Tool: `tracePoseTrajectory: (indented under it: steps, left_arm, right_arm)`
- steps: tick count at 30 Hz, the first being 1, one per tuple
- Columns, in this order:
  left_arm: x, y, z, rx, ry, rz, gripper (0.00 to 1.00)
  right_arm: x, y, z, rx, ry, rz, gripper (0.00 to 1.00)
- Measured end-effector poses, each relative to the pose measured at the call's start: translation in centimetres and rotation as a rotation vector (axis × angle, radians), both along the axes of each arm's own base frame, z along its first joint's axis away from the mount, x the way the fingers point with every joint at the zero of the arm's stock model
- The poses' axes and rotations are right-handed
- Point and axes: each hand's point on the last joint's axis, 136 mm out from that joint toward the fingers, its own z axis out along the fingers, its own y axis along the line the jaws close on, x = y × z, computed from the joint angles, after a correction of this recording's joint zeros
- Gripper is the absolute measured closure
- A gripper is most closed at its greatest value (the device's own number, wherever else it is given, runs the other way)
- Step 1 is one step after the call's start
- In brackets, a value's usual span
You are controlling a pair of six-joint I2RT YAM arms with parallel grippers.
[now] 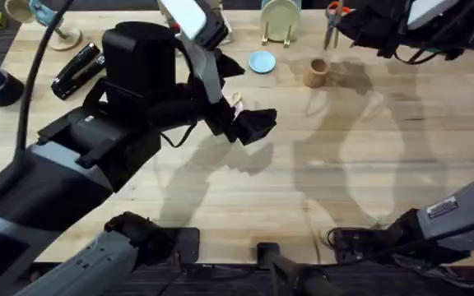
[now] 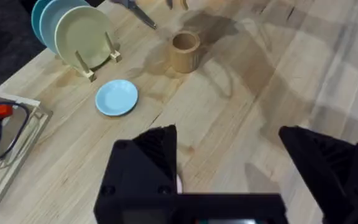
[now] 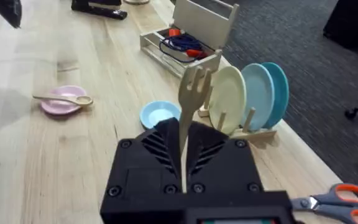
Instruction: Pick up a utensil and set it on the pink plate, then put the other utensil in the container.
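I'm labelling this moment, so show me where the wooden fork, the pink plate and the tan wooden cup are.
wooden fork [image 3: 194,84]: right wrist view, on its tines.
pink plate [image 3: 58,106]: right wrist view, on its bare near rim, below the spoon.
tan wooden cup [image 2: 184,52]: left wrist view, on its outer side wall.

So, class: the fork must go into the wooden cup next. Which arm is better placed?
The right: its hand is shut on the fork, near the wooden cup. The left hand is open.
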Motion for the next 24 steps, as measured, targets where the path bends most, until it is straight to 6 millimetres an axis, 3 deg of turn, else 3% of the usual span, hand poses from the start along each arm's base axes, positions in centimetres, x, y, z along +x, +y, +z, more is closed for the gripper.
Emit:
tracePoseTrajectory:
  steps: [17,24]
  left_arm:
    - [0.0,0.0,0.0,0.000,0.000,0.000,0.006]
    - [0.0,0.0,0.0,0.000,0.000,0.000,0.006]
  right_arm:
    - [0.5,-0.2,-0.1,-0.012,0.000,-0.020,0.967]
    - [0.9,-0.3,-2.6,0.007,0.059,-0.022,0.967]
